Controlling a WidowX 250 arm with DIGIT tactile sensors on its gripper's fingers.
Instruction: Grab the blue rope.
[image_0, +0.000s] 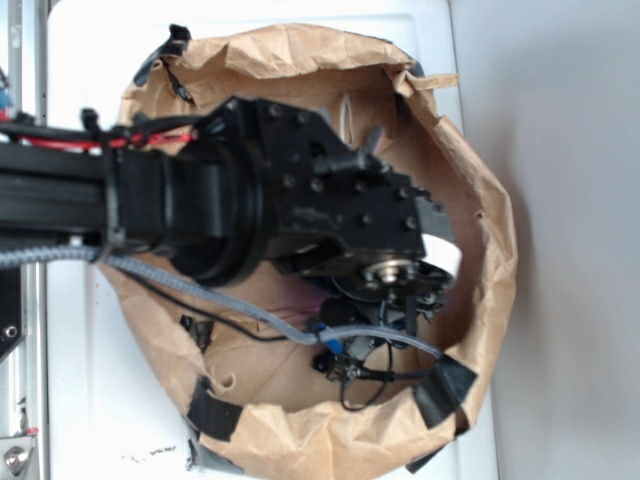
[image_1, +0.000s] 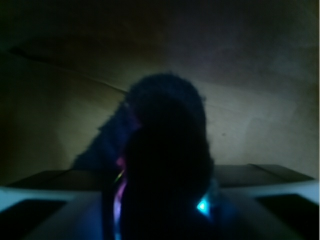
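Note:
In the wrist view a thick, dark, fuzzy-edged shape, the blue rope (image_1: 167, 125), fills the gap between the jaws and rises above them. My gripper (image_1: 165, 200) is shut on it, with the pale fingers (image_1: 65, 210) pressed against both of its sides. A bluish-purple part (image_1: 107, 142) of something trails off behind it to the left over the brown paper floor. The picture is very dark, so the twist of the rope does not show. In the exterior view my arm (image_0: 300, 200) reaches down into the paper bag and hides both the jaws and the rope.
The brown paper bag (image_0: 480, 200) rings the arm with crumpled walls, patched with black tape (image_0: 445, 385). The white piece by the wrist is part of the arm. A grey braided cable (image_0: 200, 290) and black wires (image_0: 360, 370) hang under the arm.

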